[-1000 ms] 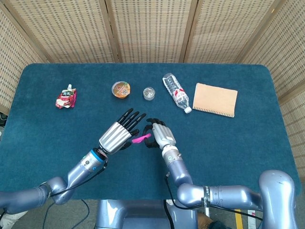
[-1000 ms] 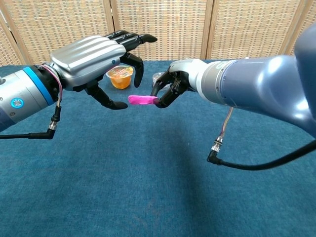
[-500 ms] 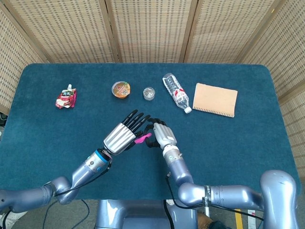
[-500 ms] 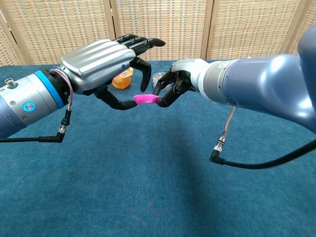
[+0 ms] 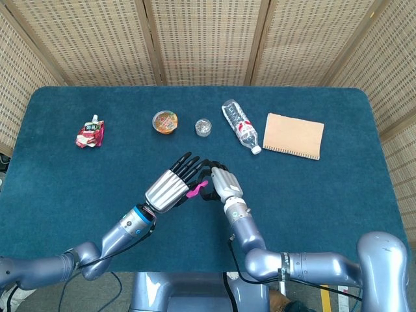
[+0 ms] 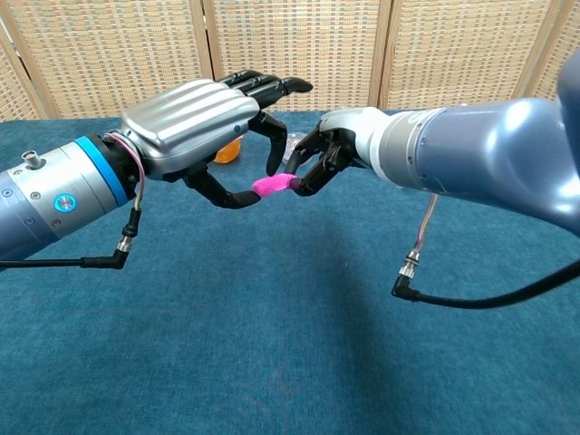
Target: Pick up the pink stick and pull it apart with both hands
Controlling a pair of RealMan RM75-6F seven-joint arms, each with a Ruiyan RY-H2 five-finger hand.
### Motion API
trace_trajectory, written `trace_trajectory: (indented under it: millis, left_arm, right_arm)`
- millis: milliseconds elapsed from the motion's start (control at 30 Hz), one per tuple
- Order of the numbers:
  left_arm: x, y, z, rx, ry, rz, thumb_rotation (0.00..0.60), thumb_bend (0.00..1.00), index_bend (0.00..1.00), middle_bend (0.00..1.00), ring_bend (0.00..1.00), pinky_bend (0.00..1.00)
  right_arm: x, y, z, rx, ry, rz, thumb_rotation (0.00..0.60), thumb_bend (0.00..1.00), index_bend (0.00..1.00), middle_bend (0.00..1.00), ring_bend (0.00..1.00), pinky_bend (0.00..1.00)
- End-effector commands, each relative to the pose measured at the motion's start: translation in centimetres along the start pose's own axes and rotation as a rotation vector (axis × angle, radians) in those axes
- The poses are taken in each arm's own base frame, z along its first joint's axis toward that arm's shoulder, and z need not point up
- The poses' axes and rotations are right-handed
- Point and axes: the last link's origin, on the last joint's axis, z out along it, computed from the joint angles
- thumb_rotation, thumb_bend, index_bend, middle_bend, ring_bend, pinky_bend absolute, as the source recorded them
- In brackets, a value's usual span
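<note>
1. The left arm (image 6: 54, 195) reaches in from the left, its forearm raised above the counter, silver wrist casing with a blue ring turned upward.
2. The left hand (image 6: 195, 122) is held back-up, its long fingers (image 6: 272, 86) stretched forward and slightly fanned, while its thumb (image 6: 227, 193) curls under and touches one end of the pink stick (image 6: 275, 185).
3. The right arm (image 6: 480, 159) comes in from the right, forearm roughly level.
4. The right hand (image 6: 349, 149) has its dark fingers curled in, fingertips (image 6: 304, 172) pinching the other end of the pink stick.
5. In the head view, the two hands meet near the counter's middle, fingertips close together.
</note>
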Motion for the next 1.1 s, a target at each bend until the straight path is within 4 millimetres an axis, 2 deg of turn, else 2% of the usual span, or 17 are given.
trace_trajectory:
  millis: [33,733,1100]
  left_arm:
    - [0.0,0.0,0.1,0.000,0.003,0.004,0.600,0.31,0.54,0.00,0.00,0.00]
    - [-0.2,1.2,0.8,-0.026,0.030,-0.020,0.600,0.31,0.52,0.00,0.00,0.00]
    - [0.1,1.5,0.4,-0.038,0.031,-0.017,0.600,0.31,0.50,0.00,0.00,0.00]
  right_arm:
    - [0.0,0.0,0.0,0.000,0.001,-0.002,0.600,0.63,0.67,0.21,0.00,0.00]
    - [-0.1,0.0,-0.2,0.004,-0.012,0.007,0.600,0.63,0.67,0.21,0.00,0.00]
    - [0.3,0.1,-0.2,0.002,-0.007,0.013,0.600,0.63,0.67,0.21,0.00,0.00]
